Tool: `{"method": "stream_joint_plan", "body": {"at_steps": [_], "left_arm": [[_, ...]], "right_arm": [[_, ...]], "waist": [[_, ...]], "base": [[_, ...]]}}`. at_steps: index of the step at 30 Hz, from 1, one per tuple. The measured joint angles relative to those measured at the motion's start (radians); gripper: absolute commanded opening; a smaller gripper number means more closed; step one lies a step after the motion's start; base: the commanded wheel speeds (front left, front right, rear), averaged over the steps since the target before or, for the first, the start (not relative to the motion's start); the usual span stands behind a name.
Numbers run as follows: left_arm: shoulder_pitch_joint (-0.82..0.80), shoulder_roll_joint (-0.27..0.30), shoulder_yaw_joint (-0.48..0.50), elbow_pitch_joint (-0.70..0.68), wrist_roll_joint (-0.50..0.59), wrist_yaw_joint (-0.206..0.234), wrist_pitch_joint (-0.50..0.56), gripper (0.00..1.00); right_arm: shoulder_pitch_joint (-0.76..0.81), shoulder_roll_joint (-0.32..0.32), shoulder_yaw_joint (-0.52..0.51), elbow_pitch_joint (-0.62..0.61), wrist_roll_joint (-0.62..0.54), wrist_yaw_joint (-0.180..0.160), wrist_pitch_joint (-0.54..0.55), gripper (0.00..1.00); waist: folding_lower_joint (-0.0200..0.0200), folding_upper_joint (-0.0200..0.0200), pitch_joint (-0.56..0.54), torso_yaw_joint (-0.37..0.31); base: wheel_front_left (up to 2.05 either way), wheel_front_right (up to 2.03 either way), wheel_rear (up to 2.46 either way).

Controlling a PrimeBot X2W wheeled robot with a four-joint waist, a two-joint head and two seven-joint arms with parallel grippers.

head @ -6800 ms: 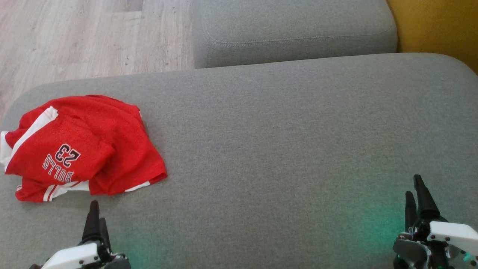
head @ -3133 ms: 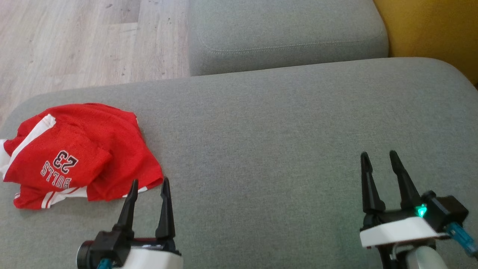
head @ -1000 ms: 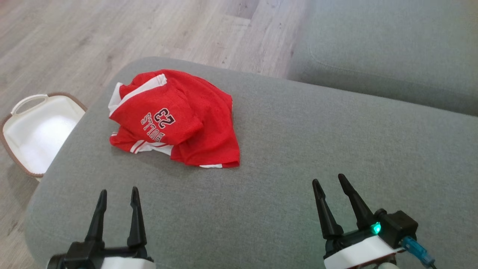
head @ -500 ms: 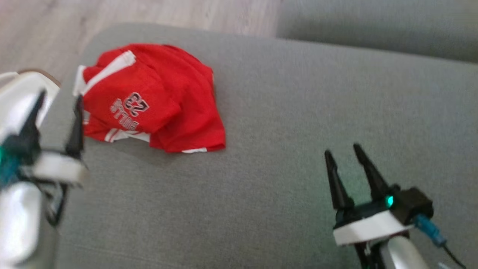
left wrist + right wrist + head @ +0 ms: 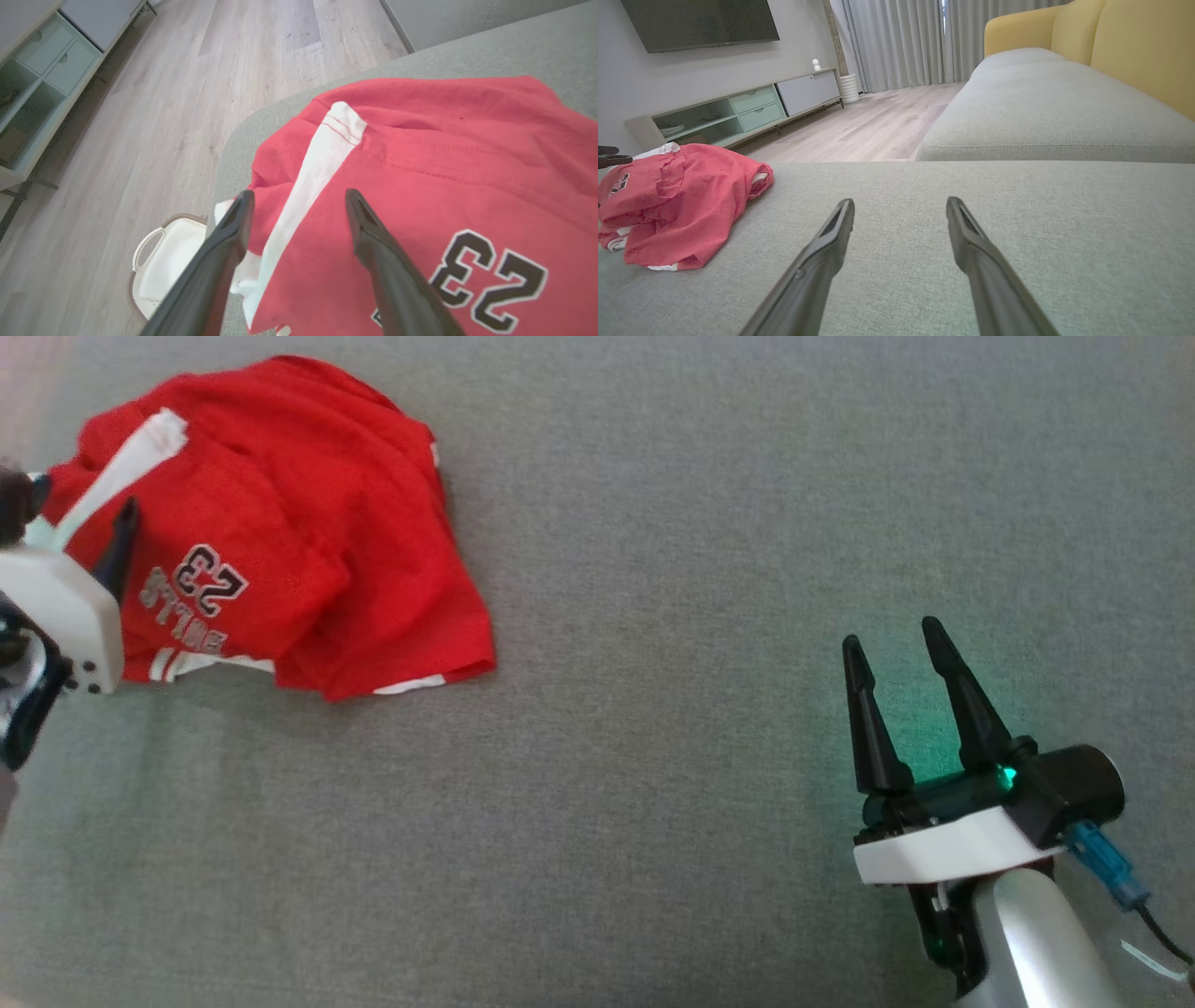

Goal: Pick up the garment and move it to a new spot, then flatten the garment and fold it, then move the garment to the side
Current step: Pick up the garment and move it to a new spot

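The garment [image 5: 280, 551] is a crumpled red jersey with white trim and "BULLS 23" printed on it. It lies at the upper left of the grey cushion [image 5: 709, 504] in the head view. My left gripper [image 5: 79, 509] sits at the garment's left edge. In the left wrist view my left gripper [image 5: 299, 193] is open, its fingers straddling the white stripe of the garment [image 5: 444, 177] without closing on it. My right gripper [image 5: 890, 631] hovers open over bare cushion far to the right, with nothing between its fingers. From the right wrist, my right gripper [image 5: 900, 200] points past the garment [image 5: 677, 200] at far left.
A white basket with a brown rim [image 5: 163, 266] stands on the wood floor [image 5: 187, 93] just beyond the cushion's left end. A second grey cushion [image 5: 1041, 112] and a yellow sofa back [image 5: 1134, 46] lie ahead on the right. A low TV cabinet [image 5: 738, 112] lines the far wall.
The head camera has tilted down and closer to the cushion. My left gripper has moved to the garment's left edge, still open. The right gripper stays open over bare cushion.
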Motion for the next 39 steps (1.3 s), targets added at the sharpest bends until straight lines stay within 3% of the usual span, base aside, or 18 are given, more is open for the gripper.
{"method": "stream_joint_plan", "body": {"at_steps": [4, 10, 11, 12, 16, 28, 34, 39], "left_arm": [[-0.053, 0.026, -0.109, 0.031, -0.121, 0.000, 0.043, 1.00], [-0.063, 0.029, -0.177, 0.085, -0.239, 0.000, 0.057, 1.00], [-0.063, 0.029, -0.177, 0.085, -0.239, 0.000, 0.057, 0.80], [-0.067, 0.028, -0.186, 0.094, -0.256, 0.000, 0.057, 0.00], [-0.080, 0.030, -0.218, 0.105, -0.285, 0.000, 0.011, 0.00], [-0.182, 0.036, -0.226, 0.095, -0.252, 0.000, -0.326, 0.00], [-0.196, 0.036, -0.225, -0.007, -0.236, 0.002, -0.394, 0.00], [-0.193, 0.026, -0.224, -0.145, -0.248, 0.031, -0.398, 0.00]], "right_arm": [[-0.005, 0.000, -0.002, -0.003, -0.008, 0.000, 0.000, 1.00], [-0.015, 0.000, -0.002, -0.003, -0.008, 0.000, 0.000, 1.00], [-0.015, 0.000, -0.002, -0.003, -0.008, 0.000, 0.000, 1.00], [-0.019, 0.000, -0.002, -0.004, -0.008, 0.000, 0.000, 1.00], [-0.021, 0.000, -0.003, -0.004, -0.008, 0.000, 0.000, 1.00], [-0.012, 0.000, 0.008, 0.015, 0.012, 0.000, 0.000, 1.00], [0.030, 0.000, 0.021, 0.028, 0.042, 0.000, 0.000, 1.00], [0.054, 0.000, 0.036, 0.034, 0.065, 0.000, 0.000, 1.00]], "waist": [[-0.0001, 0.0000, 0.032, -0.022], [-0.0002, 0.0000, 0.044, -0.035], [-0.0002, 0.0000, 0.044, -0.035], [-0.0002, 0.0000, 0.045, -0.036], [-0.0003, 0.0000, 0.040, -0.037], [-0.0003, 0.0000, -0.056, -0.025], [-0.0004, 0.0000, -0.138, -0.018], [-0.0005, 0.0000, -0.202, -0.023]], "base": [[0.00, 0.00, 0.00], [0.00, 0.00, 0.00], [0.00, 0.00, 0.00], [0.00, 0.00, 0.00], [0.00, 0.00, 0.00], [0.00, 0.00, 0.00], [0.00, 0.00, 0.00], [0.00, 0.00, 0.00]]}}
